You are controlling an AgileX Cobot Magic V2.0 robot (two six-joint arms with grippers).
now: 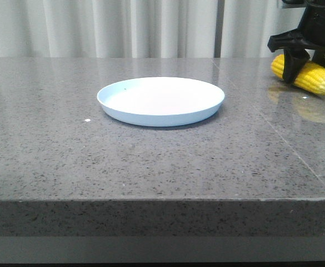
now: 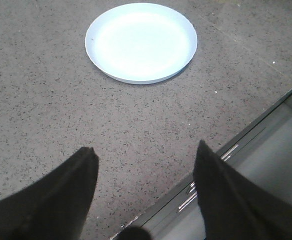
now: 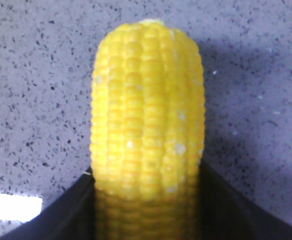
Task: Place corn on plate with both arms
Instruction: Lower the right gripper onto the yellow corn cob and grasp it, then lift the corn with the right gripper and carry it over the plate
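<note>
I've got the right gripper [image 1: 302,71] reaching down at the table's far right with its jaws clamped on the corn [image 1: 312,77], left gripper [image 2: 145,155] spread wide, plate [image 2: 141,42] well ahead of it.

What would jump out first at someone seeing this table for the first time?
The bright yellow corn at the table's far right, held between the black jaws of the right gripper, draws the eye first. Next is the pale, empty plate sitting alone in the middle of the speckled grey table. The left gripper hangs open above bare stone near the table's edge.
</note>
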